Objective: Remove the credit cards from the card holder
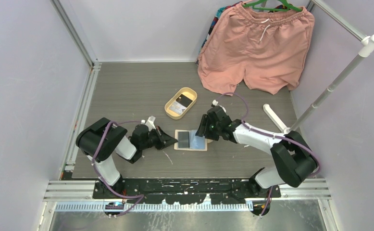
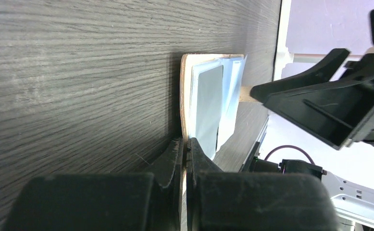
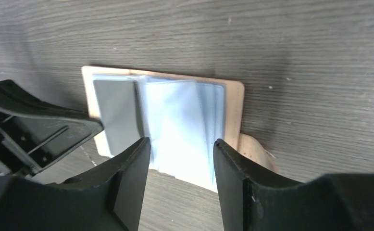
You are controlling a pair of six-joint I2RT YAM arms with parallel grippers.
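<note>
The beige card holder (image 1: 178,146) lies open on the table between the arms, its pale blue-grey pockets facing up. A grey card (image 3: 115,110) sits in its left pocket, and it also shows in the left wrist view (image 2: 209,101). My left gripper (image 1: 171,140) is shut on the card holder's left beige edge (image 2: 183,96), pinching it at the fingertips (image 2: 178,149). My right gripper (image 1: 202,132) is open just above the holder's right half; its jaws stand to either side of the pale pockets (image 3: 175,120). The snap tab (image 3: 255,149) sticks out beside the right finger.
An oval cream-yellow tray (image 1: 169,107) behind the holder holds a dark card with a white part (image 1: 182,101). Pink shorts (image 1: 257,48) hang at the back right. A white pole (image 1: 329,86) and a white bar (image 1: 274,117) stand to the right.
</note>
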